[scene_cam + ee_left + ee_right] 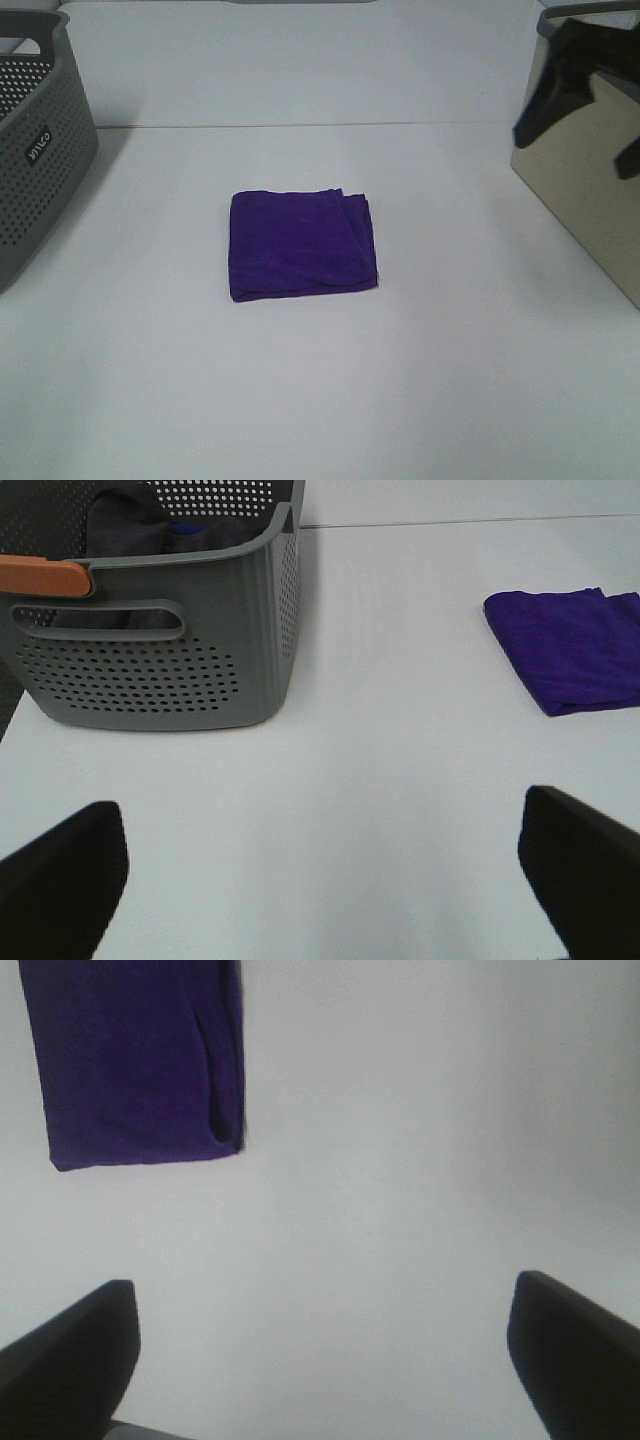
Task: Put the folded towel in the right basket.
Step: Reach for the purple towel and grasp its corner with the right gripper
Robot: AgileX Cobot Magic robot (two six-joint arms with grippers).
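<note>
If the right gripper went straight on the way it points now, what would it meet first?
Likely the bare table; the folded towel lies to one side of the right gripper, off its line. Depth unclear.

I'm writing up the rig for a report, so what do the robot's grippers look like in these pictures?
Each wrist view shows only two fingers: the left gripper and right gripper both have broad, matte black fingers with blunt, slanted tips. No cables, markings or labels show on them. The arms cannot be made out clearly.
</note>
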